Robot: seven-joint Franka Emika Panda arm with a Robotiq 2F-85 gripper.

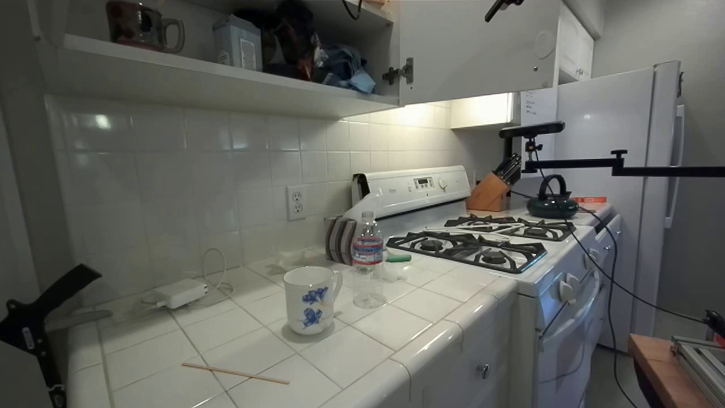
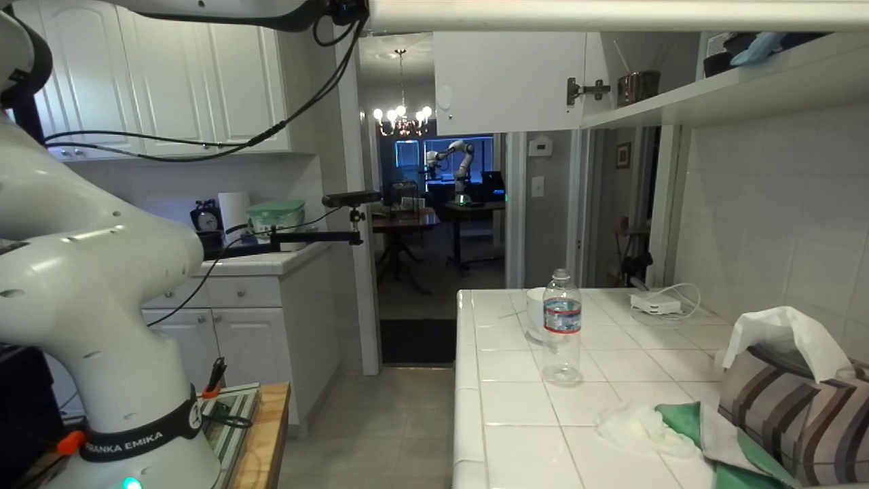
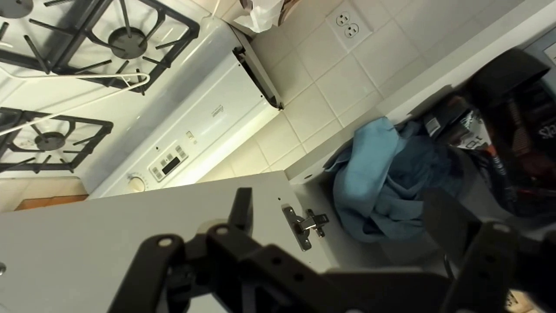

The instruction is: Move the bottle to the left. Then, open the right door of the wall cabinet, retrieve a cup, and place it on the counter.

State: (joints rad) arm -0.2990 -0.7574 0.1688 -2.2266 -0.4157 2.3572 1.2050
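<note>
The hand [image 3: 336, 200] is wide, the open door [image 1: 473, 54] near it, the bottle [image 1: 368, 255] on the desk [image 1: 164, 351] below it

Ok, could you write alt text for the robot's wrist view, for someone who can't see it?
A black robot gripper, open and holding nothing, spans the bottom of the picture, in front of a wall cabinet and its open white door. Bunched blue cloth and dark items lie inside. Beyond, at a tilt, are a gas stove and a tiled wall.
</note>
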